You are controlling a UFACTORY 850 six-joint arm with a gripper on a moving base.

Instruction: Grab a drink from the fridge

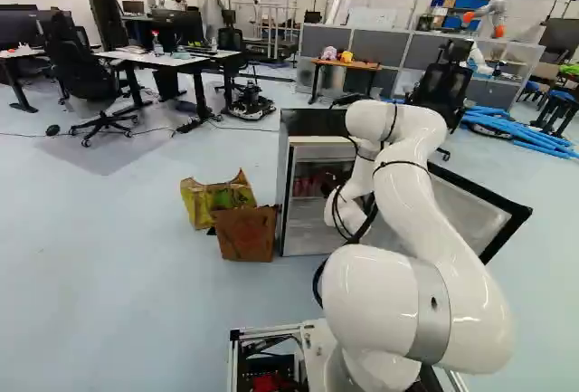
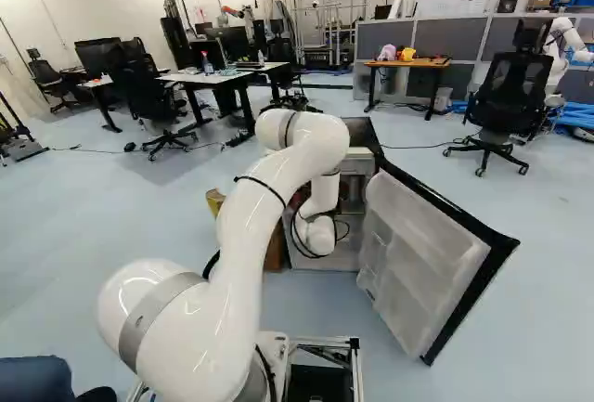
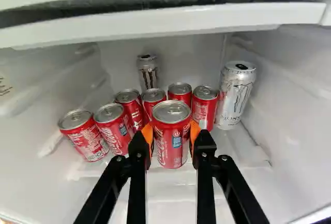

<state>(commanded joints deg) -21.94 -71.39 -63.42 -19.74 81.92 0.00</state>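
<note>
Grasping a red soda can (image 3: 171, 144) between its orange pads (image 3: 148, 135), the end effector (image 3: 171, 135) reaches inside the open fridge (image 1: 282, 195), other red cans (image 3: 205, 109) standing behind that one.

claw (image 3: 172, 135): hidden in both base views | rear red cans (image 3: 153, 95): partly covered by front can (image 3: 171, 113)

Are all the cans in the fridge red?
No, a tall silvery can and another silvery can farther back stand in there with the red cans.
</note>
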